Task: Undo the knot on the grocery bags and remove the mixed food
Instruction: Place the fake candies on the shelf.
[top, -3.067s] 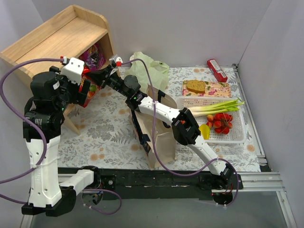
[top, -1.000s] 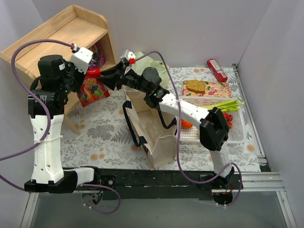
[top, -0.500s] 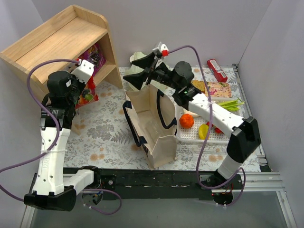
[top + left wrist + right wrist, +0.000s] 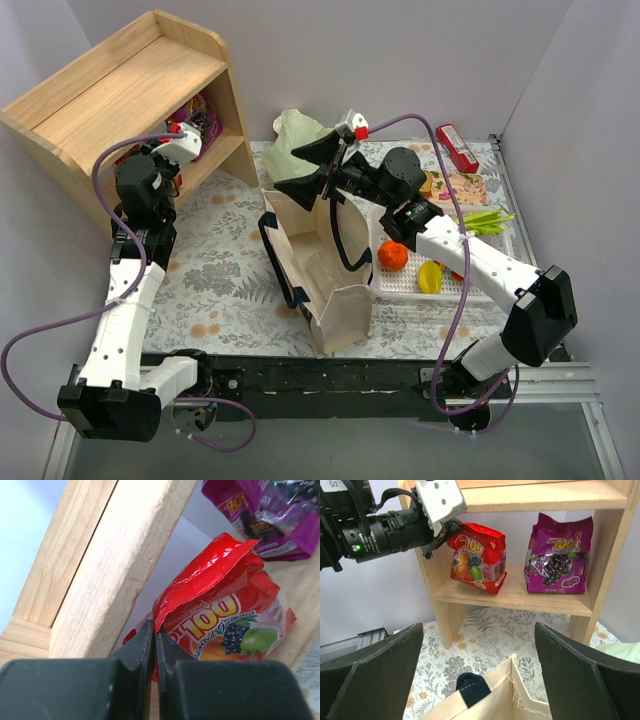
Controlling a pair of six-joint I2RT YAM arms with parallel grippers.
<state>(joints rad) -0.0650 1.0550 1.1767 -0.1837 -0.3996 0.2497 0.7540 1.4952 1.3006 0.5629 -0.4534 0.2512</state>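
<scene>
My left gripper (image 4: 154,636) is shut on the top edge of a red snack packet (image 4: 225,615). The packet stands on the lower board of the wooden shelf (image 4: 130,90), beside a purple packet (image 4: 560,555). My right gripper (image 4: 480,680) is open and empty, hovering over the far rim of the beige tote (image 4: 325,265) with its navy strap (image 4: 472,690). Behind it lies the pale green plastic bag (image 4: 292,132); its knot is hidden behind the right gripper (image 4: 300,168). An orange fruit (image 4: 393,255) and a yellow pepper (image 4: 430,277) lie in the white basket (image 4: 440,296).
The shelf's upright (image 4: 115,565) stands close to the left fingers. Green stalks (image 4: 485,218) and a biscuit (image 4: 440,185) lie at the basket's far side. A red box (image 4: 457,147) rests by the back wall. White walls enclose the flowered table (image 4: 220,270).
The right gripper opened, let go of the red packet and swung right to above the tote. The left gripper carried the packet onto the lower shelf board.
</scene>
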